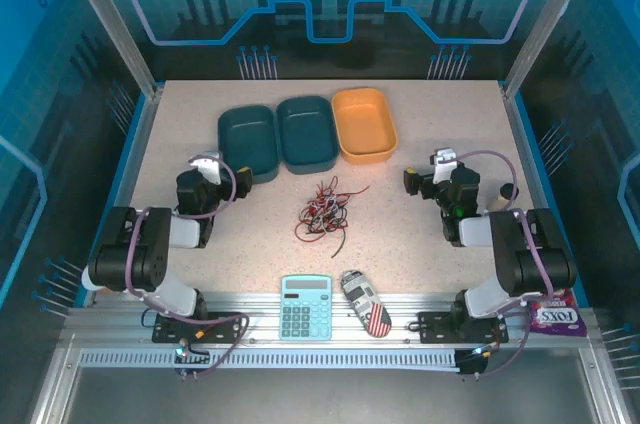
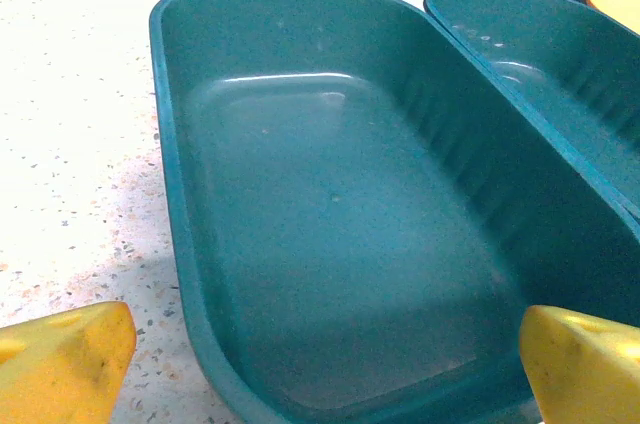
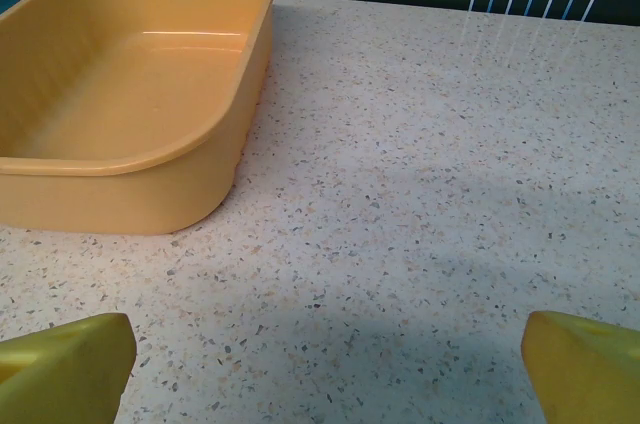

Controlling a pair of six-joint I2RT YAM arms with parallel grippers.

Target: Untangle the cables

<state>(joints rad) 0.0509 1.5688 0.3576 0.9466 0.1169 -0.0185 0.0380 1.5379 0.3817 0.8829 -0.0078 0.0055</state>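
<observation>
Spotted thin red and black cables (image 1: 323, 211), knotted in a heap on the speckled desk (image 1: 420, 234), just in front of the middle dark-teal plastic tray (image 1: 306, 134). Found left claw (image 2: 322, 364) released, spread wide, left of that tray. Right claw (image 3: 325, 364) likewise released, well right of it, nothing gripped.

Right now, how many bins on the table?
3, in a row at the far side: left teal bin, middle teal bin beside it, orange bin on the right. None seem hidden.
</observation>
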